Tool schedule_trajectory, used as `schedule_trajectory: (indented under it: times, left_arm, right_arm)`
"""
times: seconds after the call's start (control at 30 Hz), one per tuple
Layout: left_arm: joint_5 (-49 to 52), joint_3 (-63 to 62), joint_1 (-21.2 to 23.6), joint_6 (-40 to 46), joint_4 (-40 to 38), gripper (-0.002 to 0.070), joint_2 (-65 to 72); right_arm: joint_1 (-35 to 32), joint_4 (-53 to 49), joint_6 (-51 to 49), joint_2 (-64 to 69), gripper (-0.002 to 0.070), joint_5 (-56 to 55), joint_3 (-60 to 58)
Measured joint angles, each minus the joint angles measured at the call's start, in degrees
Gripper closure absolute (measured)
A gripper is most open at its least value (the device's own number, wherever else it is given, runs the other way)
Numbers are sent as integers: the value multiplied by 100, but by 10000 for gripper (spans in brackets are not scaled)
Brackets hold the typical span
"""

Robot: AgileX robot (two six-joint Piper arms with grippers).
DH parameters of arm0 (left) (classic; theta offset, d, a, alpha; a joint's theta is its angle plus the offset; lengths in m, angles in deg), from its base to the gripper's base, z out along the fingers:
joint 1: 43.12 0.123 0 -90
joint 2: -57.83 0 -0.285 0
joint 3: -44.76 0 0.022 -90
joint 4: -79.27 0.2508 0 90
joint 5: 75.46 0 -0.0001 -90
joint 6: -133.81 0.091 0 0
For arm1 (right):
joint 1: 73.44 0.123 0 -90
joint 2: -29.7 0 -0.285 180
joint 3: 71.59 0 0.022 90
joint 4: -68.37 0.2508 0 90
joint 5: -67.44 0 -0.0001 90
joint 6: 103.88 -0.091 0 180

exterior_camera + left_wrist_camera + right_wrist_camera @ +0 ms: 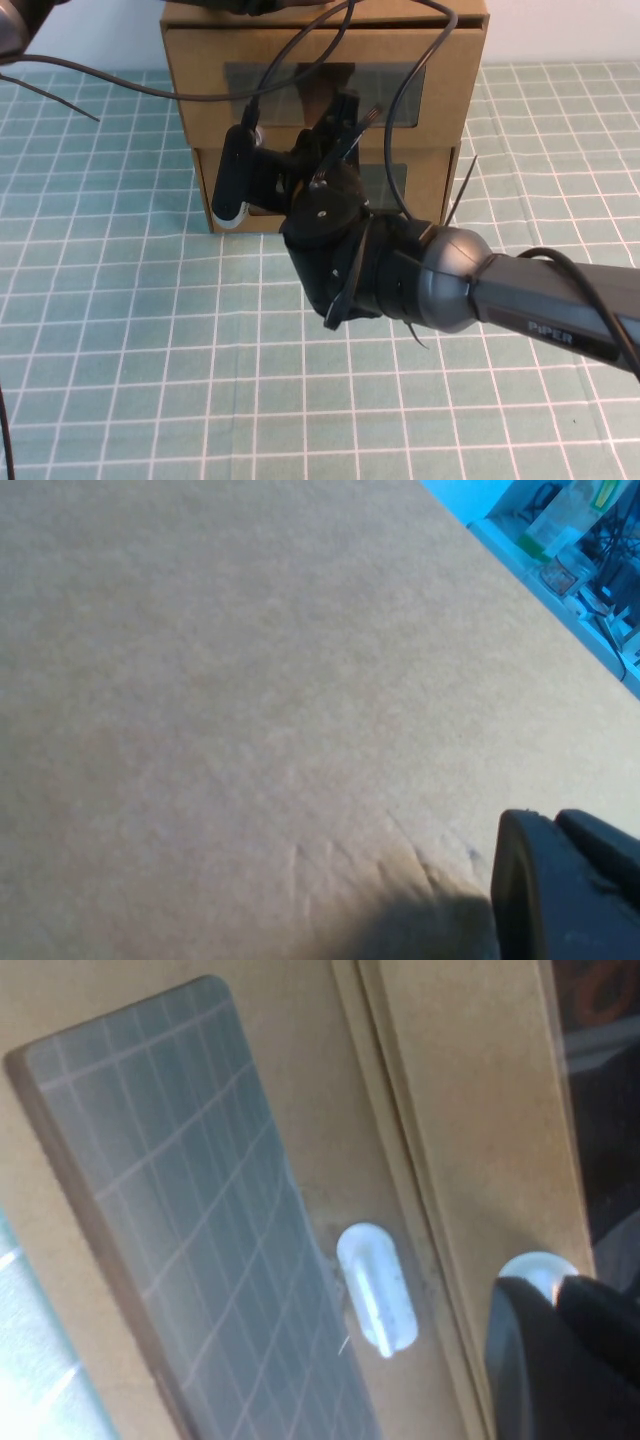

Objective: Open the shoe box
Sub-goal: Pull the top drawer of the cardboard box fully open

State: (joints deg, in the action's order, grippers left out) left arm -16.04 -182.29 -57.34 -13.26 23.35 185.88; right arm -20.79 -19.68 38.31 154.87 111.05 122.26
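Cardboard at the back of the bench (120, 350), on its green checked top: two shoe boxes, one stacked on the other. Upper brown cardboard shoe box (200, 70) wide, with a dark see-through window (400, 95) in its front. Lower brown cardboard shoe box (425, 190) right under it, touching, with its front half hidden by the arm. Thin black cables (150, 88) looped across the upper box and down toward the arm.

Right end effector (345, 118) up against the front of the boxes, near the line where upper and lower meet. Held there on a long grey and black arm (540, 300) stretched in from the near right side of the bench. Black camera block with a white end (235, 180) on the wrist, just to the left of it. Tips pressed together. Seen from the right wrist: tip right beside a small round white piece (530, 1272) on the cardboard, maybe pinching it, too close and too hidden to be sure. Near that, a longer white plastic knob (375, 1290) stuck on the brown front next to the window, with nothing touching it. Green checks showing in the window glass.

Left end effector (565, 880) very close to a plain flat brown cardboard face, filling nearly all of the left wrist view. Spread or pressed together: cannot tell.
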Motion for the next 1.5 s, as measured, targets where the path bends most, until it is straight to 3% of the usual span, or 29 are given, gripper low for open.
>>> schedule_trajectory:
  times: [0.57,0.83,1.2,1.5]
  left_arm:
    - [12,0,5,-13,-8,680,0]
    - [64,0,5,-13,-22,680,0]
    - [124,0,5,-35,-22,680,0]
    - [137,0,5,-39,-35,680,0]
  right_arm:
    - [266,477,353,-317,665,87,-284]
    - [529,-493,-519,-1170,666,-183,-1731]
    - [1360,-265,-902,-1782,669,446,-2554]
    - [1436,-39,-954,-1782,668,468,-2715]
